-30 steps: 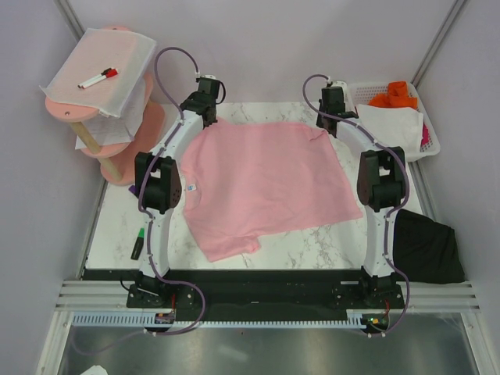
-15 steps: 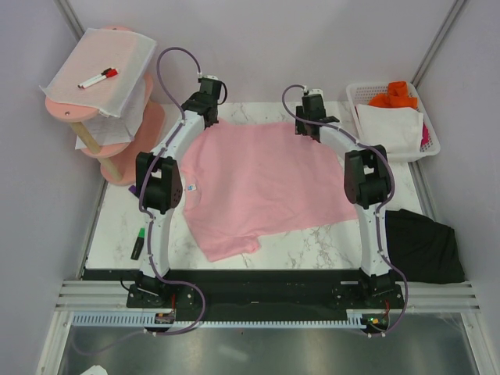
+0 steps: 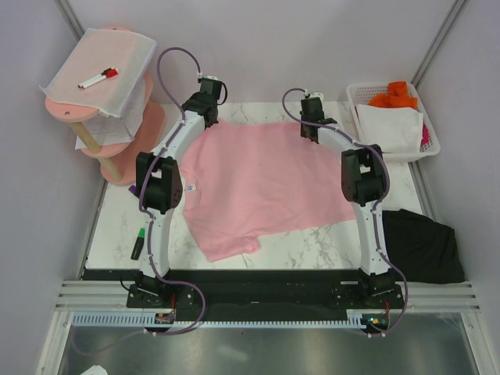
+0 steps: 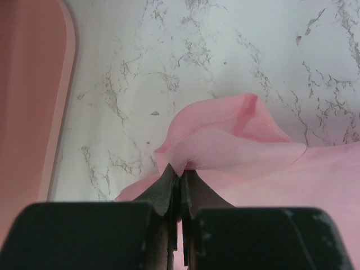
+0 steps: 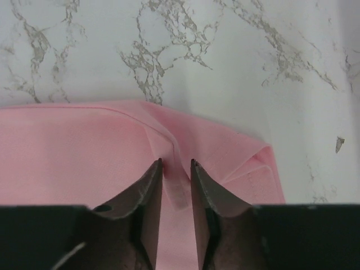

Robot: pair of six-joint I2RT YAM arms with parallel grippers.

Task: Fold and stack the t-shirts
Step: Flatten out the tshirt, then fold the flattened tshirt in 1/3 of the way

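Our right arm has swung in toward 9 o'clock since a moment ago. The far corner of the pink shirt (image 3: 258, 183) has stayed where it was. Our left arm has not moved.

Our right gripper (image 5: 176, 169) is closing on a little ridge of pink cloth at the shirt's far edge. Our left gripper (image 4: 180, 174) is squeezed tight on a puffy bit of the same shirt, which is lifted a little off the table (image 3: 312, 244). From above, the left one sits at about 11 o'clock of the shirt and the right one at about 1 o'clock. The rest of the pink shirt lies flat in the middle of the table. The black shirt (image 3: 426, 246) lies at 4 o'clock, past the table's right edge and well apart from the pink one.

What could go wrong? We think the right grip will be thin. It is about to hold only a small ridge, so a quick pull could let the cloth slip out and leave a crooked fold. If one arm pulls faster than the other, the shirt could bunch up.

We think the shirt lies sideways, with its long way running from 9 o'clock to 3 o'clock. The small white tag (image 3: 193, 187) marks the neck end at 9 o'clock, and the bottom hem faces 3 o'clock.
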